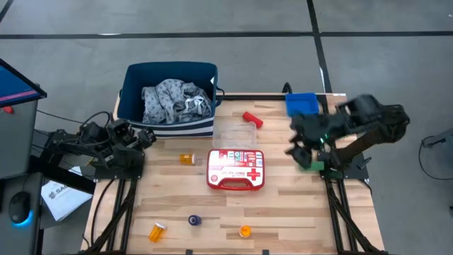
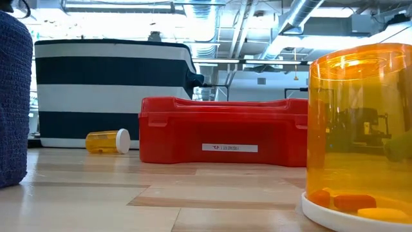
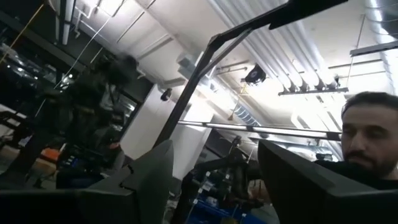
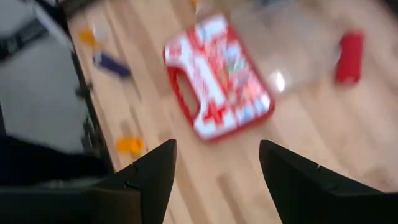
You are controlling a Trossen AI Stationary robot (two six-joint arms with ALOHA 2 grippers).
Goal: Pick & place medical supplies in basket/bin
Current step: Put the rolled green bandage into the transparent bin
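1. In the low view an orange pill bottle (image 2: 360,135) is cut off by the right edge.
2. A dark blue cylinder (image 2: 13,100) is cut off at the left.
3. The first-aid case (image 2: 225,132) hides part of the basket (image 2: 109,90).
4. The right wrist view is blurred; a red cylinder (image 4: 349,57) shows only as a smear.

The table (image 1: 283,205) is pale wood planks. At its back left corner stands the basket (image 1: 170,127), hanging partly over the edge; the bin (image 1: 301,103) sits at the back right. Between them lie a clear tray (image 1: 233,132) and a red cylinder (image 1: 253,120). The first-aid case (image 1: 235,168) lies mid-table, a pill bottle (image 1: 186,159) to its left. Along the front lie another pill bottle (image 1: 157,231), a dark blue cylinder (image 1: 195,221) and an upright orange bottle (image 1: 245,231).
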